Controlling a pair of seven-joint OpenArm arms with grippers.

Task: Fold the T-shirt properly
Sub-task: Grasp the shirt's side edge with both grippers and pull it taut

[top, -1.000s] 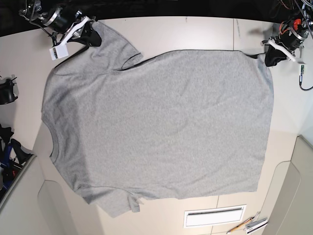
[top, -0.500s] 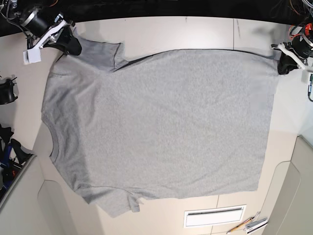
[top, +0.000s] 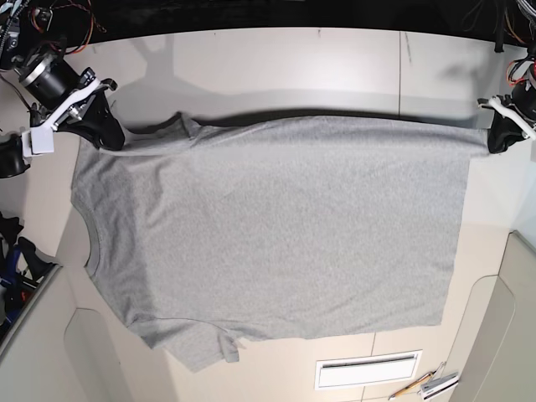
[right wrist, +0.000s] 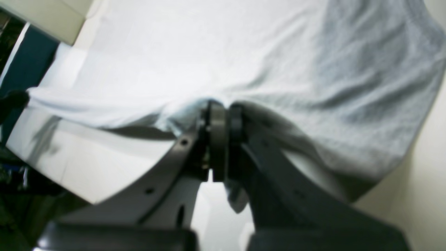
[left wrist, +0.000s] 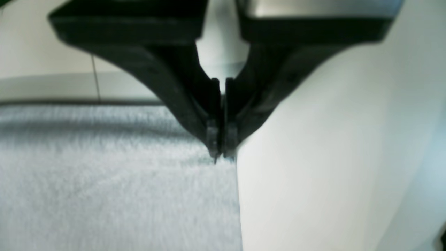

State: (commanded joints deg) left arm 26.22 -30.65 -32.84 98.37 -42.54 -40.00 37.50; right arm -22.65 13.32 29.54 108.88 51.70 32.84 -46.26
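The heather-grey T-shirt [top: 276, 234] lies spread on the table with its plain side up, its ribbed neck [top: 90, 239] at the left and its hem at the right. In the base view my right gripper [top: 107, 134] holds the upper shoulder and sleeve area at the left. It is shut on bunched cloth [right wrist: 348, 87] in the right wrist view [right wrist: 223, 111]. My left gripper [top: 494, 141] is shut on the upper hem corner at the right, and grey fabric [left wrist: 104, 181] runs off from its tips [left wrist: 221, 155]. The shirt's top edge stretches between the two, raised and casting a shadow.
The pale table [top: 293, 59] has a seam line [top: 400, 59] at the back right. A white slotted plate [top: 366, 369] and some pens [top: 427, 385] lie at the front. Dark gear [top: 10, 155] sits off the left edge. Cream panels [top: 502, 335] flank the front corners.
Both grippers have moved outward and toward the front, carrying the shirt's top edge with them. The upper sleeve, spread out before, is now drawn into the taut raised edge.
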